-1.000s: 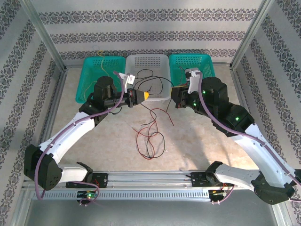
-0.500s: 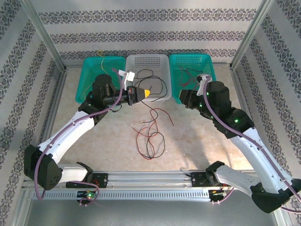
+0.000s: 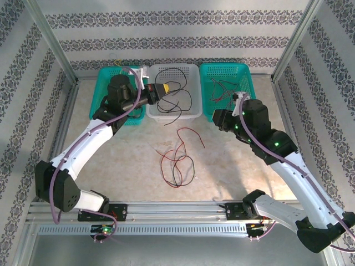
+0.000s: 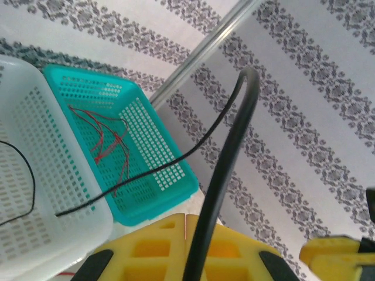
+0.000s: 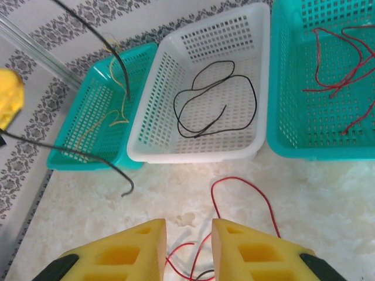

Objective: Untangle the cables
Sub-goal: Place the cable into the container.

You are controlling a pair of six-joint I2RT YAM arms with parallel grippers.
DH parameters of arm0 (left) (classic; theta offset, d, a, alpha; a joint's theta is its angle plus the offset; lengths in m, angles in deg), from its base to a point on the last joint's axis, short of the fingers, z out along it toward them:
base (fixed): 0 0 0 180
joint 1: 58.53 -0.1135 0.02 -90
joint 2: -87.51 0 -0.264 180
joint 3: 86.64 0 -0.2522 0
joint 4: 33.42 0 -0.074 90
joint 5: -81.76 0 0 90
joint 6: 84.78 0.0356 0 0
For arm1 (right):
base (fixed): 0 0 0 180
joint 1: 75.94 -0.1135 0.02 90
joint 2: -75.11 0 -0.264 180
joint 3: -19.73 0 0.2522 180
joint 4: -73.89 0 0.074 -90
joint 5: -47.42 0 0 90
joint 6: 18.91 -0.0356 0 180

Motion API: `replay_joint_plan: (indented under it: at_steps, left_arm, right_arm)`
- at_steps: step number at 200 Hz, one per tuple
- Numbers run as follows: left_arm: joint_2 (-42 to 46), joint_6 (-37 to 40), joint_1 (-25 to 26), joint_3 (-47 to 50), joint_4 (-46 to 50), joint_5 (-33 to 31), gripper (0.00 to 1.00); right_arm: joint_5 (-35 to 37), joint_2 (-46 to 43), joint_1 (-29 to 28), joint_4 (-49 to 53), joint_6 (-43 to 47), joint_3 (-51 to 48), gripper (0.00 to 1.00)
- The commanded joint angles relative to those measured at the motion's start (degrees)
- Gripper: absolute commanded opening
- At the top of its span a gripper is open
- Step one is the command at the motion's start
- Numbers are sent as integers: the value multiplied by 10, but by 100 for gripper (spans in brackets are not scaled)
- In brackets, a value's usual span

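Black cable (image 4: 225,155) higher, at left end effector (image 3: 165,88)

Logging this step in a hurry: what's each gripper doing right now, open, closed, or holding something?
Left gripper: closed on a black cable.
Right gripper: open, nothing between its fingers.

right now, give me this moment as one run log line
left gripper: shut on black cable, near white basket | right gripper: open, empty | red-black tangle: on table
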Motion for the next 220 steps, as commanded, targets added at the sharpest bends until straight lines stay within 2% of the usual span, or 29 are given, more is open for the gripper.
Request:
replay_joint_plan:
  at_steps: [1,86,167,173,185,190,201,220]
  left_arm:
    - [-18,-8,-17,-42,10,-23,0]
    - [-123,-14,-45,-172,47,-37,0]
    - [-227,-5,-48,-266,77,-53,0]
    - [-235,-3,-48,-273,87,-54,12]
    - [-245,-4,-48,-281,104,-60,44]
    - [-247,-5,-48,-280,106,-61,53]
    - [-246,-5,-48,-273,108,-62,67]
    - [-226,4,-47,-243,103,-78,81]
  right_arm:
    - [-14,0,6,-4,-18,-14,28]
    - [-21,-1,5,-9,-32,-37,28]
    - [-20,-8,4,-11,-39,-54,27]
    - [-20,-8,4,-12,-39,-55,27]
    - [-21,-8,4,-11,-40,-57,27]
    - [-21,-7,4,-11,-40,-58,27]
    - [-23,-4,3,-11,-40,-61,28]
    - [-30,10,1,-13,-42,-67,28]
